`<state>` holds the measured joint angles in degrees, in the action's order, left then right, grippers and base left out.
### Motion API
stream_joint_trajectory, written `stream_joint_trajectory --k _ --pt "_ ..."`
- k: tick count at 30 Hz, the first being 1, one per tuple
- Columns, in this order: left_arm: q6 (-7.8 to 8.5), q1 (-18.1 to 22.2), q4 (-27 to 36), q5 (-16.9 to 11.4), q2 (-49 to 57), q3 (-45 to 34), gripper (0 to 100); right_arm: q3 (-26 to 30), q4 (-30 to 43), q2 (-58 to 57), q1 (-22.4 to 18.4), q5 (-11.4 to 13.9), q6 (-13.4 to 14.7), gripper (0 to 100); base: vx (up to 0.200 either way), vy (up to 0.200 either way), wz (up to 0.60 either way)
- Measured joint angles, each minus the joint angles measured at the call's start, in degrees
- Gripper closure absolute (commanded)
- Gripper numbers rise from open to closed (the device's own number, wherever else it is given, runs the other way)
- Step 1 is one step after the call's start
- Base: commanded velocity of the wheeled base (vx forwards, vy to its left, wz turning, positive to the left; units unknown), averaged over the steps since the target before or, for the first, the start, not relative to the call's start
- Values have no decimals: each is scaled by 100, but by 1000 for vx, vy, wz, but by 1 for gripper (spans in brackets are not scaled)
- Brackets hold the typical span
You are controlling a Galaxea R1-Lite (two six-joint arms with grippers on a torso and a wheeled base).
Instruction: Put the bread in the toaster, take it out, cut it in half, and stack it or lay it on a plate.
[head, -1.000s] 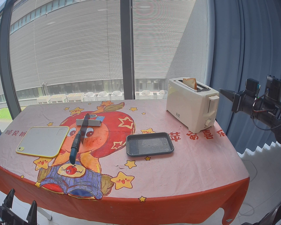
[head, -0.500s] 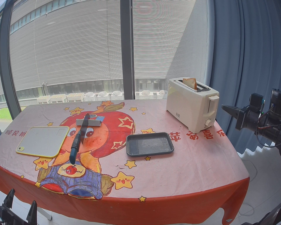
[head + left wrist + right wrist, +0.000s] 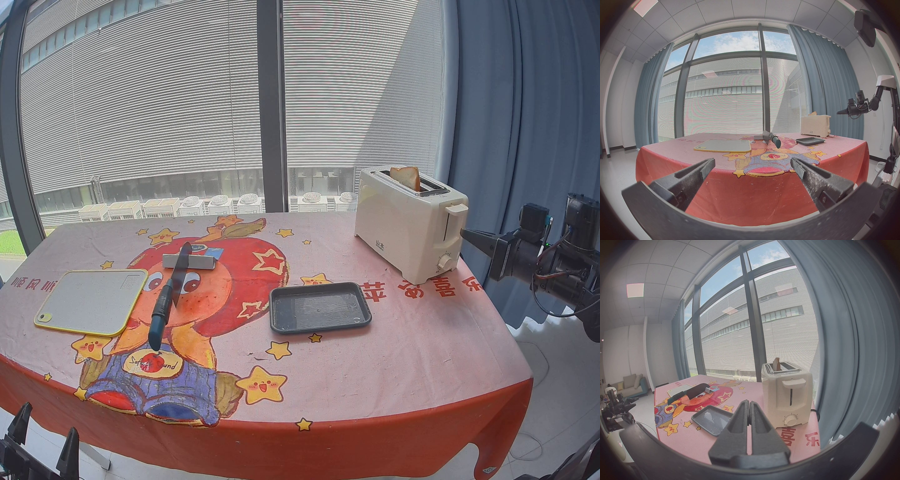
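Observation:
A slice of bread [image 3: 405, 177] sticks up out of the cream toaster [image 3: 409, 222] at the table's far right. My right gripper [image 3: 470, 236] is shut with nothing in it and hangs just right of the toaster, level with its lever side. From the right wrist the shut gripper [image 3: 748, 405] points at the toaster [image 3: 787, 396] and the bread [image 3: 776, 364]. A dark tray plate [image 3: 320, 306] lies mid-table. My left gripper [image 3: 45, 434] stands open below the table's front left edge, and it is also open [image 3: 753, 165] in the left wrist view.
A knife [image 3: 165, 297] with a teal handle rests its blade on a small grey block [image 3: 189, 260], left of centre. A white cutting board [image 3: 92, 301] with a yellow rim lies at the far left. A blue curtain hangs right of the table.
My right gripper has dropped from about toaster-top height to the toaster's mid-height, then edged a little toward it. Nothing on the table has moved.

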<state>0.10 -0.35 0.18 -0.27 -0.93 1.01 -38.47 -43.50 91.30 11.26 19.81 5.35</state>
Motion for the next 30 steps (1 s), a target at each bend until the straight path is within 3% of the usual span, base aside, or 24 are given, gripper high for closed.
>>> stream_joint_trajectory --k 6,13,26,30 --pt "0 2 0 0 0 0 0 46 -90 328 -13 -11 -13 100 0 0 0" --pt "0 2 0 2 0 0 0 146 -697 864 -94 -154 -54 100 0 0 0" --pt "0 2 0 0 0 0 0 174 -757 1515 -179 -185 -56 100 0 0 0" --pt "0 -2 0 0 0 0 0 118 -755 1645 -187 -386 -54 100 0 0 0"
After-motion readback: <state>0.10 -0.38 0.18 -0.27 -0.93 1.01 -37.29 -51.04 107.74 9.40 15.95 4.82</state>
